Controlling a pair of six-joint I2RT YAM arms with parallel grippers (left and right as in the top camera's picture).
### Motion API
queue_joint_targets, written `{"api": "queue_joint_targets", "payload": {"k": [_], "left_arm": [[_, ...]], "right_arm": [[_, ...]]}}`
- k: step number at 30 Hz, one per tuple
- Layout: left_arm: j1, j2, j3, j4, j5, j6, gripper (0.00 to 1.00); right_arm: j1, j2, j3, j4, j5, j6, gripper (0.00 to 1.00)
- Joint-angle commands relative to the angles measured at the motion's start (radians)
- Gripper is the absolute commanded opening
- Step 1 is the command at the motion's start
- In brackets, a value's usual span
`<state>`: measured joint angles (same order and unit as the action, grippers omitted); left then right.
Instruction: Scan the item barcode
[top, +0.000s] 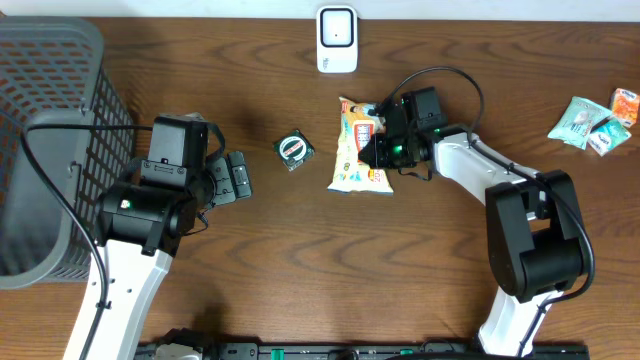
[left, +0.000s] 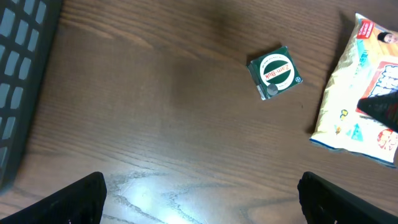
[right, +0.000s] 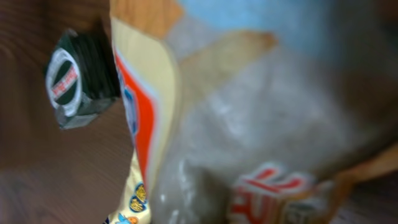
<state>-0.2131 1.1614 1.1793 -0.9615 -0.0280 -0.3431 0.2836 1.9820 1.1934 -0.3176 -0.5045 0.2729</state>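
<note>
A yellow and orange snack bag lies mid-table, below a white scanner at the far edge. My right gripper sits over the bag's right side and is shut on the bag. The bag fills the right wrist view, blurred and very close, and hides the fingers. In the left wrist view the bag is at the right edge. My left gripper is to the left of it, open and holding nothing above bare wood.
A small green round-labelled tin lies just left of the bag. A grey mesh basket stands at the far left. Several small packets lie at the right edge.
</note>
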Motion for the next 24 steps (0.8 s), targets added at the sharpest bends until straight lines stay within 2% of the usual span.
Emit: {"api": "queue_joint_targets", "payload": {"k": [1,8,15,24], "left_arm": [[0.002,0.002,0.009,0.000,0.001,-0.009,0.98],[0.002,0.002,0.009,0.000,0.001,-0.009,0.98],[0.002,0.002,0.009,0.001,0.001,-0.009,0.98],[0.002,0.002,0.009,0.000,0.001,-0.009,0.98]], "right_arm": [[0.005,0.021,-0.003,-0.011,0.024,0.004,0.01],[-0.016,-0.034,0.018,-0.027,0.095,0.002,0.01],[0.045,-0.156,0.018,-0.128,0.463,-0.077,0.01],[0.134,-0.159,0.018,-0.242,0.924,-0.148,0.01]]}}
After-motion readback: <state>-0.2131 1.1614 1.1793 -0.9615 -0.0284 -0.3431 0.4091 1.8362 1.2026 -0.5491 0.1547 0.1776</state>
